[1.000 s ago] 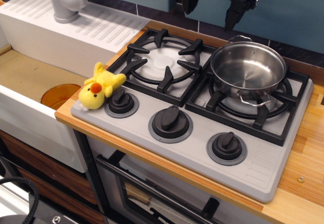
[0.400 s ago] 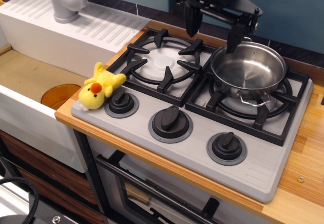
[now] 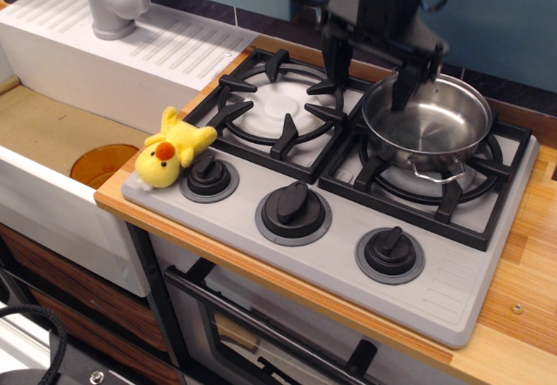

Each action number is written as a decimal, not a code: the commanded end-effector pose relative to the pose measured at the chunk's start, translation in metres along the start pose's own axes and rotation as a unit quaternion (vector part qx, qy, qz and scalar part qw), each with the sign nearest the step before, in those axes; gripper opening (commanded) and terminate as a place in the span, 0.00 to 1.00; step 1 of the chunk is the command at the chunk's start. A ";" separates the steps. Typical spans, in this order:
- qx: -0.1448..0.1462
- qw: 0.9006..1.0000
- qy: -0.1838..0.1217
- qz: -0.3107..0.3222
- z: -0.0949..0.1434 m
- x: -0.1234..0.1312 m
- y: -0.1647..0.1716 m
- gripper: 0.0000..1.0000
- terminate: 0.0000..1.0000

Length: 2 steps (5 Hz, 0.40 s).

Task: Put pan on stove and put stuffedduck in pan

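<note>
We see the pan (image 3: 427,122) sitting on the right grate of the stove (image 3: 452,285), toward the back right corner of the cooktop, empty and shiny, with one loop handle facing the front edge and the other at the back. The gripper (image 3: 371,78) hangs over the back of the stove with its two black fingers spread wide and nothing between them: one finger (image 3: 333,58) points down at the back edge of the left grate (image 3: 280,102), the other (image 3: 406,84) reaches down at the pan's back left rim, so close that we cannot tell whether it touches the metal. The stuffed duck (image 3: 171,149) lies at the front left corner of the stove, head toward the front edge, partly on the grey top and partly on the wooden counter (image 3: 513,337), just beside the leftmost of three knobs (image 3: 209,174). The left grate, with its white burner cap, stands between the duck and the pan. Beyond the counter's left edge lies a white sink (image 3: 52,198) with an orange disc (image 3: 100,164) in its basin, a ribbed drainboard (image 3: 130,41) and a grey tap (image 3: 113,2) behind. Below the stove's front edge we make out an oven handle (image 3: 261,328).
</note>
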<state>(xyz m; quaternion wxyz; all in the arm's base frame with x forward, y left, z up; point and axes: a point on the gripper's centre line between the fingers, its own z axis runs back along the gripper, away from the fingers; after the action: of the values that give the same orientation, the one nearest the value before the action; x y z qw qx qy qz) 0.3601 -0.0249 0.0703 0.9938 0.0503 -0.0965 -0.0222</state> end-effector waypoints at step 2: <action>0.004 0.999 -0.044 0.005 -0.014 0.002 -0.006 1.00 0.00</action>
<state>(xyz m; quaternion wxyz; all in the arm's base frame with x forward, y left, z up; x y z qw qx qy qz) 0.3589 -0.0292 0.0459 0.9907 0.0541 -0.1233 -0.0195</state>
